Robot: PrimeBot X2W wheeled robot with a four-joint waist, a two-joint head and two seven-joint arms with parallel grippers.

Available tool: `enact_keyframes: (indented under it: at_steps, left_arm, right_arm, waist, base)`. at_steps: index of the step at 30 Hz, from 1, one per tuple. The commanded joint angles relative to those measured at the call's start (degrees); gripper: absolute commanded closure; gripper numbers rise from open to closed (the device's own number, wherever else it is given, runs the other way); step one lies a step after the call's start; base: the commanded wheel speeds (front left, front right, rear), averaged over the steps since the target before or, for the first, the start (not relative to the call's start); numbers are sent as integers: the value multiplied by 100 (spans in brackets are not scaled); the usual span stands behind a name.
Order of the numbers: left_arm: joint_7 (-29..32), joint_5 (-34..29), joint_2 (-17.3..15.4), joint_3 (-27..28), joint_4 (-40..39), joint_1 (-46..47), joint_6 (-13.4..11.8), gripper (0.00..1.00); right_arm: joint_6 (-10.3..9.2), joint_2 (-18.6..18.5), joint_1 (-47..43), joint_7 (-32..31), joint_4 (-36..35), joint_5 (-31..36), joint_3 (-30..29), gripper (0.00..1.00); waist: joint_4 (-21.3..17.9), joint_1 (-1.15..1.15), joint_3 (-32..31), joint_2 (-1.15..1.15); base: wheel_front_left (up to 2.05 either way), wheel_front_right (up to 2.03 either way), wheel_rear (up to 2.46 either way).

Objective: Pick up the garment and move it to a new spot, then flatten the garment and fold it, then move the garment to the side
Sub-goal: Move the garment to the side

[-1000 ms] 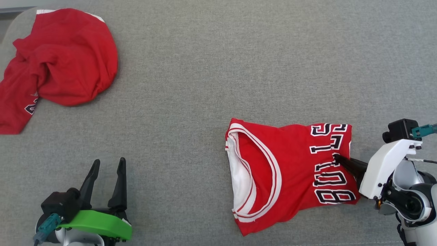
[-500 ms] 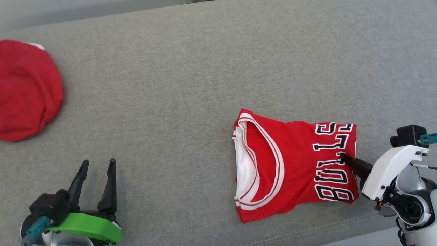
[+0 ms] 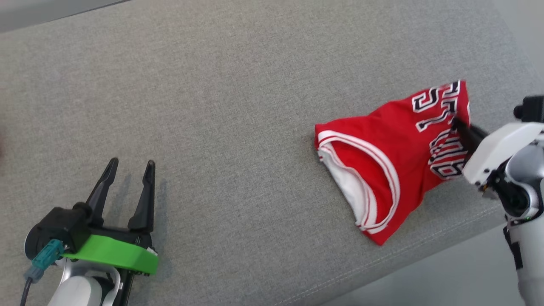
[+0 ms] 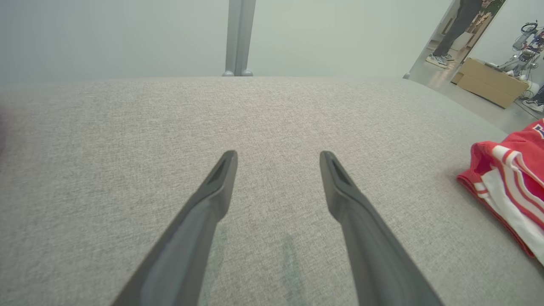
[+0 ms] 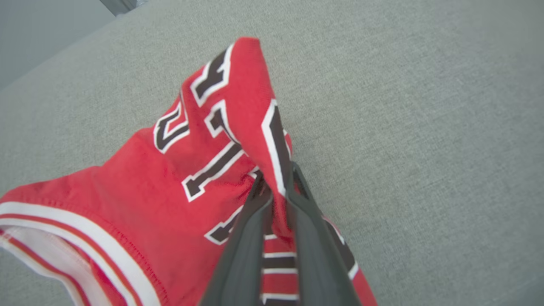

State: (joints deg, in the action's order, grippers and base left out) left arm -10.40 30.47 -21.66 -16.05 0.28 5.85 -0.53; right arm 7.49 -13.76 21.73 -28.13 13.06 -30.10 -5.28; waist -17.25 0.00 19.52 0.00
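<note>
Head view showed a grey fabric surface (image 3: 238, 106); the right gripper (image 3: 456, 123) pinched the jersey (image 3: 382, 157), the left gripper (image 3: 129, 168) stood wide. A pale wall (image 4: 127, 34) rose beyond.

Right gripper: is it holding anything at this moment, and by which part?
The right gripper is shut on the red jersey, pinching a raised fold at its lettered end. The left gripper is open, holding nothing.

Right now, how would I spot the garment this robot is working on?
Find the grey fabric surface; near its right front edge lies a folded red jersey. White-striped trim and black, white-edged lettering mark it, and the right end effector is shut on its lettered end, while the left end effector stands open, apart.
</note>
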Motion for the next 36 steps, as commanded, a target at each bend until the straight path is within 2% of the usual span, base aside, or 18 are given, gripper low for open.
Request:
enact_keyframes:
  at_steps: [1,7,15,17,24,25,26,27,32,36]
  left_arm:
    - [6,-91,-16,-36,-123,216,18,0]
    - [60,-183,-41,-124,-435,521,51,0]
    - [140,-264,-287,14,-675,583,-5,0]
    - [164,-276,-396,57,-766,503,-36,0]
    - [210,-273,-502,109,-936,407,-93,0]
    - [214,-274,-509,109,-943,403,-103,0]
    - [217,-276,-511,102,-942,404,-105,0]
    - [218,-276,-508,95,-938,404,-110,0]
    - [168,-252,-434,29,-867,395,-104,0]
    - [57,-192,-309,-33,-730,374,-83,0]
  right_arm:
    - [0,-80,386,128,127,221,-90,100]
    - [0,-317,1329,209,488,814,-617,100]
    - [-2,-766,2287,183,1074,1849,-1934,100]
    - [-2,-777,2447,125,1181,2261,-2418,100]
    - [-2,-603,2613,283,1427,3061,-3175,100]
    - [-2,-558,2632,327,1468,3200,-3280,84]
    - [-2,-525,2650,361,1510,3355,-3357,52]
    - [-2,-477,2691,388,1547,3465,-3465,0]
    - [-2,-418,2721,666,1704,4044,-3722,0]
    - [-2,-519,2621,952,1731,4193,-3605,0]
  waist:
    - [131,0,533,0]
    - [444,0,1083,0]
    - [888,0,1684,0]
    - [969,0,1815,0]
    - [1037,0,1957,0]
    - [1037,0,1960,0]
    - [1037,0,1954,0]
    - [1036,0,1937,0]
    - [1035,0,1716,0]
    - [1039,0,1335,0]
  base:
    - [0,0,0]
    - [0,0,0]
    - [0,0,0]
    - [0,0,0]
    - [0,0,0]
    - [0,0,0]
    - [0,0,0]
    - [0,0,0]
    - [0,0,0]
    - [0,0,0]
